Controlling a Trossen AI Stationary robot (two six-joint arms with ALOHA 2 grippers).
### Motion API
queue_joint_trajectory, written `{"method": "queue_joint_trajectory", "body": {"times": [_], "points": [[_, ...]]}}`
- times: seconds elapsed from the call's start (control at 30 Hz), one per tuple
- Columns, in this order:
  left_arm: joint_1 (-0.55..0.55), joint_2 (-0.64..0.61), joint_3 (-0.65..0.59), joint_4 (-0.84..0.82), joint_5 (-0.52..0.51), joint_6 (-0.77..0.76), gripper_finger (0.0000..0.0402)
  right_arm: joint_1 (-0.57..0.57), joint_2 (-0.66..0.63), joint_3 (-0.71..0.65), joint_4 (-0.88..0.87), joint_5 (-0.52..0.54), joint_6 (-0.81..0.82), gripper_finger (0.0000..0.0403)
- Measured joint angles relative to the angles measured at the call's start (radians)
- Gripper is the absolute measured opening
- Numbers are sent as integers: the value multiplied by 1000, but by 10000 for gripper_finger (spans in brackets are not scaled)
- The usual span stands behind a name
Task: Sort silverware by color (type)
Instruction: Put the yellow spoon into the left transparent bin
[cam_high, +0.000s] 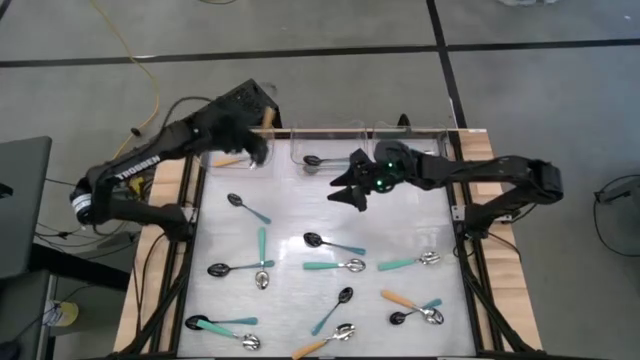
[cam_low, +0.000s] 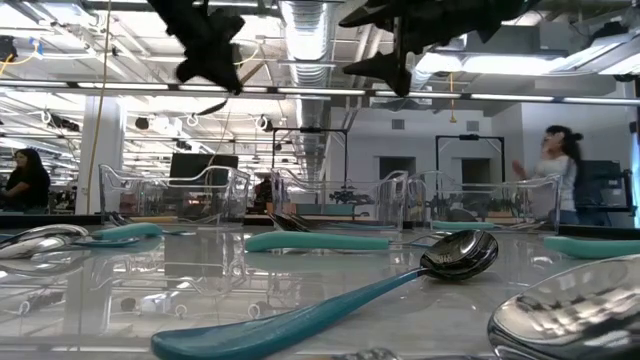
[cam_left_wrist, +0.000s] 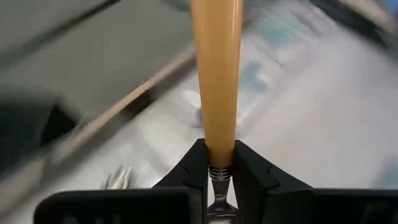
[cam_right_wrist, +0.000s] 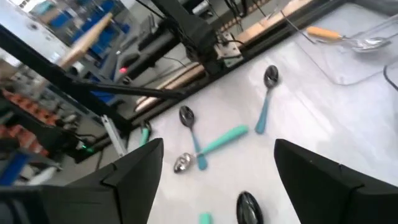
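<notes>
My left gripper (cam_high: 252, 143) hovers over the left clear bin (cam_high: 228, 150) at the table's far edge, shut on an orange-handled spoon (cam_left_wrist: 216, 74). Another orange-handled spoon (cam_high: 232, 160) lies inside that bin. A black-bowled teal spoon (cam_high: 320, 160) lies in the middle bin (cam_high: 330, 148). My right gripper (cam_high: 352, 192) hangs open above the table just in front of the middle bin, touching nothing. Several teal-handled spoons (cam_high: 332, 243) and orange-handled spoons (cam_high: 405, 299) lie flat across the table. My left gripper pinches the spoon between its two fingers at the lower end of the orange handle (cam_left_wrist: 217, 158), where it meets the ringed metal neck (cam_left_wrist: 216, 174). The handle stands up from the fingertips, crosswise to the fingers. The spoon is lifted clear; its bowl is hidden behind the fingers.
A third clear bin (cam_high: 408, 135) stands at the far right. Wooden rails (cam_high: 160, 215) and black frame posts (cam_high: 470, 250) border the white table. Both arms crowd the far edge; the near half holds only scattered spoons. A person (cam_low: 555, 165) stands in the room beyond.
</notes>
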Motion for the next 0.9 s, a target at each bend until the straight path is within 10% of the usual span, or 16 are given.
{"method": "queue_joint_trajectory", "body": {"times": [0.6, 0.9], "points": [[85, -106, -386, 316, -554, -1311, 33, 63, -2, 0, -31, 24, -92, 327], [115, 43, -398, 243, -495, -1735, 32, 63, -2, 0, -43, -44, -115, 327]]}}
